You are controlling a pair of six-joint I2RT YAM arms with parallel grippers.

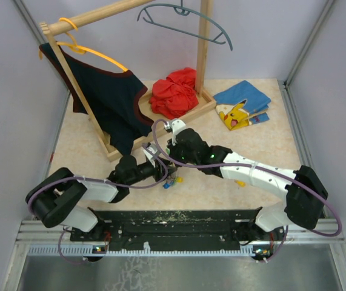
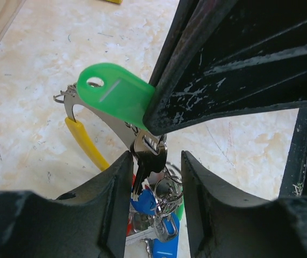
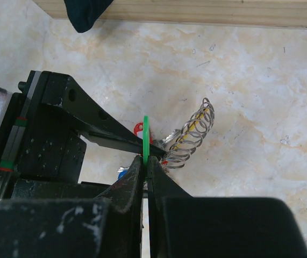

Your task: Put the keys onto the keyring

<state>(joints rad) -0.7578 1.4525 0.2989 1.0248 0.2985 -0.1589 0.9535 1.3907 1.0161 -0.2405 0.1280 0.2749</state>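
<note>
Keys: the bunch (image 2: 154, 215) is dangling near the middle of the tabletop (image 1: 269, 151), right where the two tools are meeting; blue tags are showing at its low end.
Dark garment (image 1: 109, 100): it is hanging from an orange hanger (image 1: 100, 54) at the far left, well apart from the keys.
Left tool (image 2: 157, 166): its fingers are standing apart with the bunch hanging in the gap, and they are pinching nothing.
Keyring (image 2: 113, 126): in the left wrist view it is arching away to the left of the bunch, with a yellow curved piece (image 2: 86, 142) running along it.
Green tag (image 2: 115, 91): it is held up in the air, one end sitting inside the right tool.
Right tool (image 3: 145, 161): it is reaching in from the right and clenching the green tag.
Small yellow piece (image 1: 240, 182): it is lying alone beside the right arm.
Blue cloth (image 1: 245, 100): it is lying at the far right.
</note>
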